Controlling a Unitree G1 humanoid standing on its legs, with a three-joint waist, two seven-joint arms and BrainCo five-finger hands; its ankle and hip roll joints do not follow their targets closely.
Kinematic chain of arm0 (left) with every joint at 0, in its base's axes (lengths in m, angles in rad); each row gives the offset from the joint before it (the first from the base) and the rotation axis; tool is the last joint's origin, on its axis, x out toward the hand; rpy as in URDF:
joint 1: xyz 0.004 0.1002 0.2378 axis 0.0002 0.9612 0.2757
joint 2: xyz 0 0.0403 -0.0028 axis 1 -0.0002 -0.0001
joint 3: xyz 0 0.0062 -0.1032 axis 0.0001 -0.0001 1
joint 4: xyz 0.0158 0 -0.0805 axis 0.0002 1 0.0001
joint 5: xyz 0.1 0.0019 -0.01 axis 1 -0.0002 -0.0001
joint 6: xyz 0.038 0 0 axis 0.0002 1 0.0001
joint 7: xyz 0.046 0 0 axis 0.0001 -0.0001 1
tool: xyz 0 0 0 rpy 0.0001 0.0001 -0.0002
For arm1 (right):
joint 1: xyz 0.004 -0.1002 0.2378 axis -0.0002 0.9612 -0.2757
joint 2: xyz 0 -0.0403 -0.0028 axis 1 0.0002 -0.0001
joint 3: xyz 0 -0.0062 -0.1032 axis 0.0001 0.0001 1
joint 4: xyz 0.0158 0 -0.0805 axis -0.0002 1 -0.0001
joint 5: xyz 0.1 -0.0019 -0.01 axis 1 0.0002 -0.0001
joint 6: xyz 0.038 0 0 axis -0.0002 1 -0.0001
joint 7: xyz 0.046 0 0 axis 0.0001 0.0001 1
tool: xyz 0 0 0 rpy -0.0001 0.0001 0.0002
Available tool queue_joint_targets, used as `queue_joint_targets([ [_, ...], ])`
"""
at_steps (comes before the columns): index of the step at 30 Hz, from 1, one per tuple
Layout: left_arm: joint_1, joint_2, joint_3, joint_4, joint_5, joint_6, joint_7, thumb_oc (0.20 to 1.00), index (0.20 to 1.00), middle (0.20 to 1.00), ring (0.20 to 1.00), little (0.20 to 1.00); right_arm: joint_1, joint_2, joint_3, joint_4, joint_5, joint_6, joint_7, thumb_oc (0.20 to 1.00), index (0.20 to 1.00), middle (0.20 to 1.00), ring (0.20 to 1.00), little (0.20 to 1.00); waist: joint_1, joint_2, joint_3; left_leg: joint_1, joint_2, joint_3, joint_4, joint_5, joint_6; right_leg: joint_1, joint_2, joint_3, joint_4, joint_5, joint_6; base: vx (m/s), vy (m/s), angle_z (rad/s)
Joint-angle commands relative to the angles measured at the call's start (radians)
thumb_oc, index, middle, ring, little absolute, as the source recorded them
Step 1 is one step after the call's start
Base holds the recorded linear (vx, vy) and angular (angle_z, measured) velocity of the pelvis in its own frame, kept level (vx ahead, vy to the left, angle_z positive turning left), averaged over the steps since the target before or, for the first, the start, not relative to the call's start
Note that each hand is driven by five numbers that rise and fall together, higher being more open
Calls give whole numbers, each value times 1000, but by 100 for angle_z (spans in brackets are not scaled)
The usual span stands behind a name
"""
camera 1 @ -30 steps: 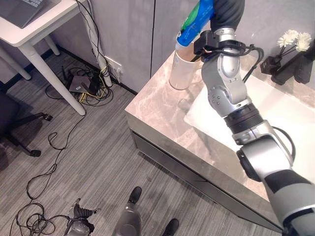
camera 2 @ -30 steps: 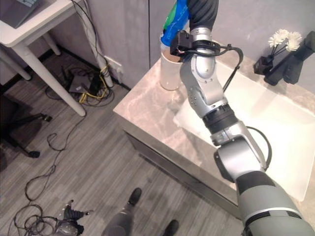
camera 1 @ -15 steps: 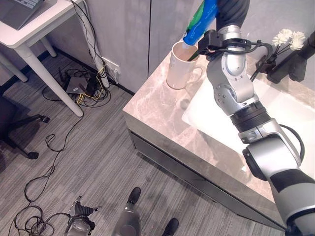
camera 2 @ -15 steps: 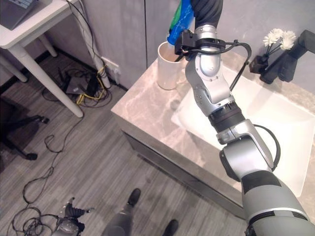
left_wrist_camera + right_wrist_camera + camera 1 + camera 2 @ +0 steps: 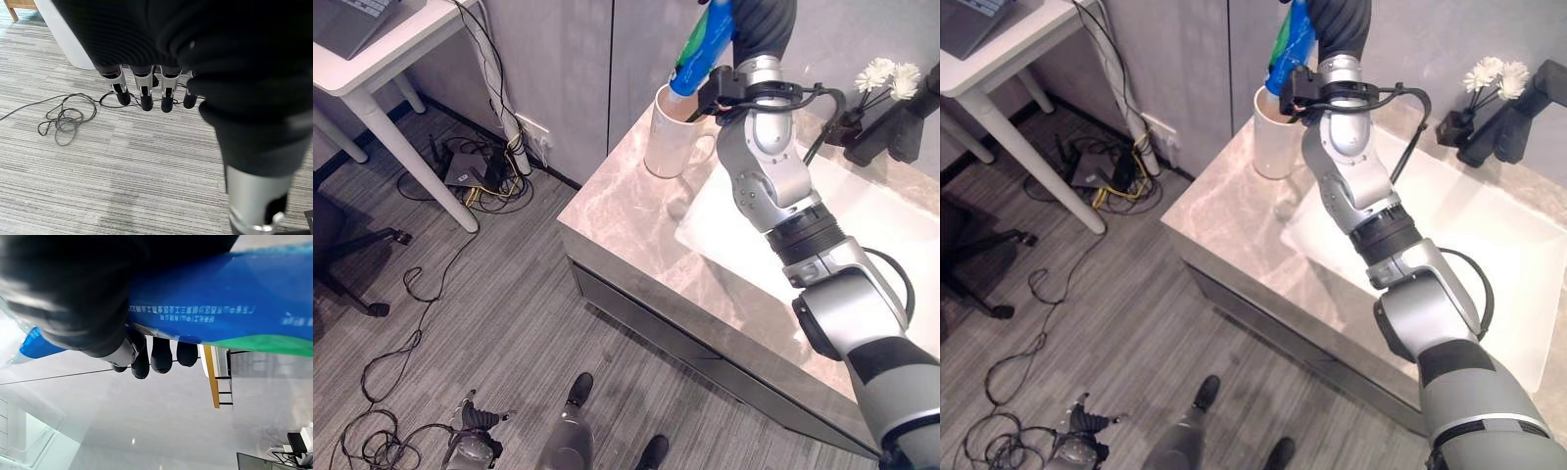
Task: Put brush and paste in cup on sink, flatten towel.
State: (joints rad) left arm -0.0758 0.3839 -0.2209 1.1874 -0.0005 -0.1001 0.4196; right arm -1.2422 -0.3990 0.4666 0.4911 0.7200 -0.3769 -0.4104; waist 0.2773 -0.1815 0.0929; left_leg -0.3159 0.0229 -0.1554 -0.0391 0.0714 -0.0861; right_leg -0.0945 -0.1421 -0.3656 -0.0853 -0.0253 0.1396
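A blue and green toothpaste tube (image 5: 703,47) hangs tilted, its lower end at the mouth of a white cup (image 5: 668,147). The cup stands on the back left corner of the marble sink counter (image 5: 626,220). My right hand (image 5: 1337,24) is just above the cup and is shut on the tube's upper part. In the right wrist view its dark fingertips (image 5: 156,355) curl under the blue tube (image 5: 220,298). My left hand (image 5: 142,93) hangs low over the grey floor with its fingers straight and nothing in them.
A white basin (image 5: 862,245) lies right of the cup, with a black faucet (image 5: 901,127) and white flowers (image 5: 886,78) behind it. A white desk (image 5: 382,59) and a tangle of cables (image 5: 480,166) are on the left, off the counter.
My right hand has hardly moved, and the tube's lower end is still at the cup's mouth. The left hand is still.
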Motion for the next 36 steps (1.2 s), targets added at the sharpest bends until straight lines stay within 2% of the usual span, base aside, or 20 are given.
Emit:
queue_joint_targets([
  [1,-11,18,-26,24,-24,-19,37,1000,1000,1000,1000,1000,-32,-8,-6,-24,-36,-37,13,200,200,200,200,200,8,-54,2,-20,-39,-2,-48,42,6,84,-146,-4,-2,226,89,0,0,0],
  [17,-7,13,-27,28,-14,-15,37,1000,1000,1000,1000,1000,22,14,-5,-16,-51,-25,19,200,200,200,200,200,8,-59,4,-20,-37,3,-48,43,7,83,-146,-1,-2,225,86,0,0,0],
  [25,-8,11,-34,32,-4,-16,44,1000,1000,1000,1000,1000,34,22,-14,-5,-132,-23,-18,200,200,200,200,200,9,-56,7,-23,-38,1,-48,45,8,80,-145,-1,-2,220,86,0,0,0],
  [36,-16,12,-44,37,0,-19,48,1000,1000,1000,1000,1000,23,24,-1,62,-167,-7,-25,200,200,200,200,200,16,-58,10,-28,-40,-3,-48,45,9,76,-145,-3,-2,220,87,0,0,0],
])
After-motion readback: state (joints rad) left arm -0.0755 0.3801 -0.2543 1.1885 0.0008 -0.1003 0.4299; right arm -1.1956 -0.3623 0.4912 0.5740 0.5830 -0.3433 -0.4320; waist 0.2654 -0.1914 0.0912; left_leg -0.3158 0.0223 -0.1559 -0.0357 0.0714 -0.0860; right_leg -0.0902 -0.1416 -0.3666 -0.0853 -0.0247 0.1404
